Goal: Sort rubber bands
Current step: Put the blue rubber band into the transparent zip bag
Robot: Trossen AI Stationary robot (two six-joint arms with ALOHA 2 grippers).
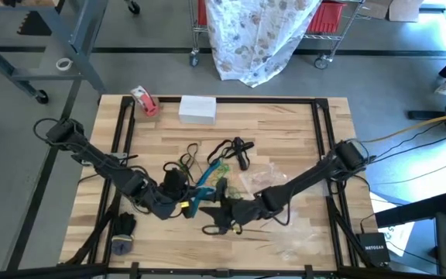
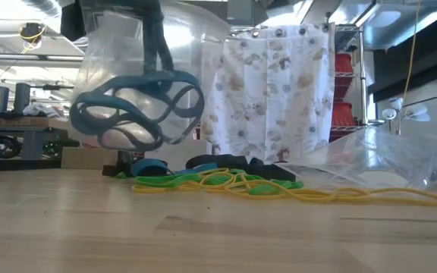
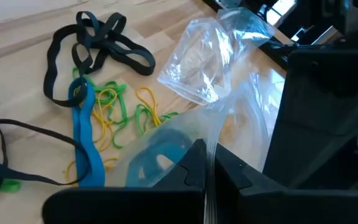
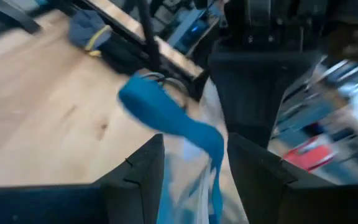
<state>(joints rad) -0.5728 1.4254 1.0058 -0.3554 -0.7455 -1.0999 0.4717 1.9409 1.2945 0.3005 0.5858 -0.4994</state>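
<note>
Blue bands (image 2: 139,114) sit bagged; left gripper (image 3: 205,171) is clamped on the clear bag (image 3: 197,68). Right gripper (image 4: 194,165), fingers apart, straddles another blue band (image 4: 166,115). Black, green and yellow bands (image 3: 114,106) remain unsorted on the wooden table (image 1: 285,128).

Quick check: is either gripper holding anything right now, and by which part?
Left gripper is shut on the clear plastic bag, pinching its film edge. Right gripper has a blue rubber band between its fingers; grip unclear.

Two dark jointed arms, black cables

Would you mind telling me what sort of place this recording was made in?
Probably a robotics lab or workshop: a wooden table on a grey concrete floor, a wire shelving cart draped with a patterned sheet, and cables trailing across the floor.
</note>
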